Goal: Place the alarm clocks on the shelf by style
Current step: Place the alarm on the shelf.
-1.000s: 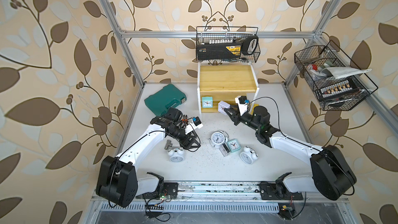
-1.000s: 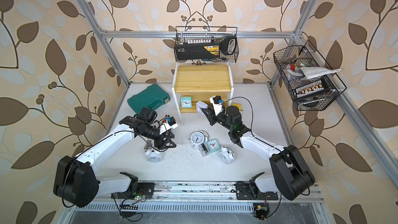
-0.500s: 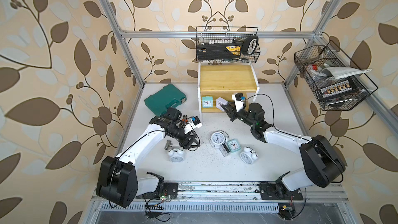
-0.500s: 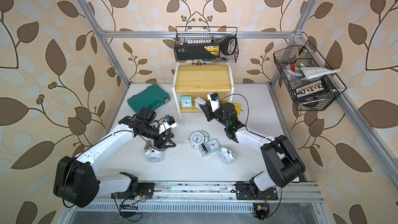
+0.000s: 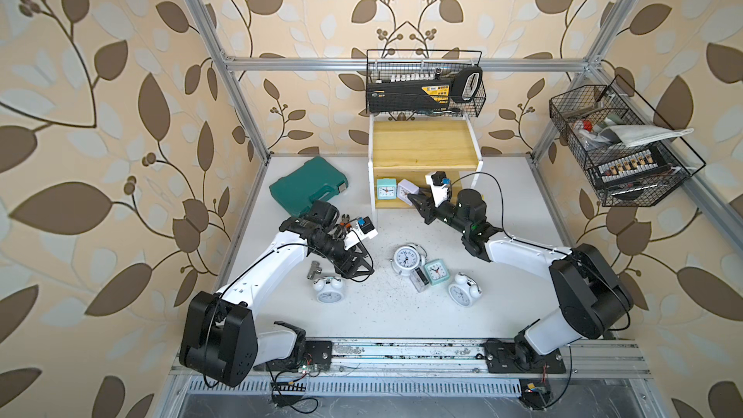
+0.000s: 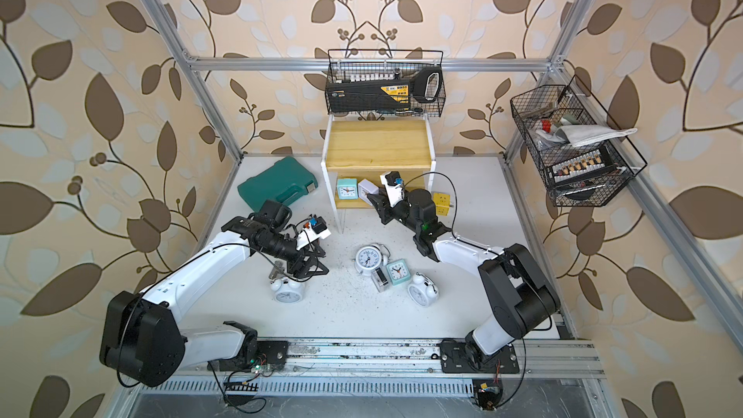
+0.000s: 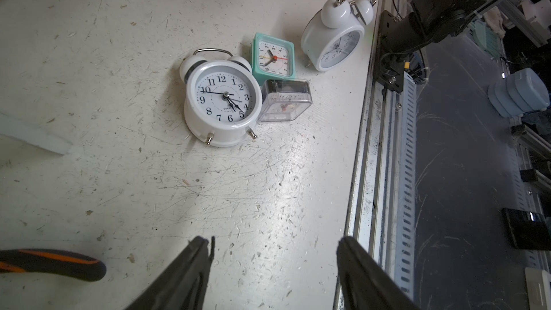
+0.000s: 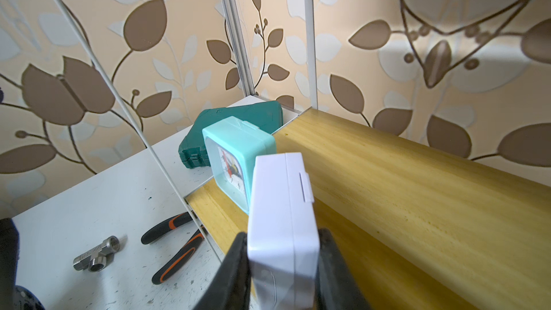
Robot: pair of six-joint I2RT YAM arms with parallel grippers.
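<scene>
Alarm clocks (image 5: 435, 272) lay loose on the counter (image 5: 382, 319) in the lower middle of both top views. A central twin-bell clock (image 5: 406, 260), a mint clock (image 7: 272, 56) and a clear clock (image 5: 420, 278) huddled together, touching. Two more twin-bell clocks sat apart on either side. Left of the huddle, the left tool (image 7: 274, 240) hung with its fingers spread and nothing between them. Farther back, at frame centre, the right tool (image 8: 283, 234) pinched the lilac clock (image 8: 281, 204) at the lower board of the shelf (image 5: 422, 146). The lilac clock was just beside a teal clock (image 8: 238, 150) standing there.
</scene>
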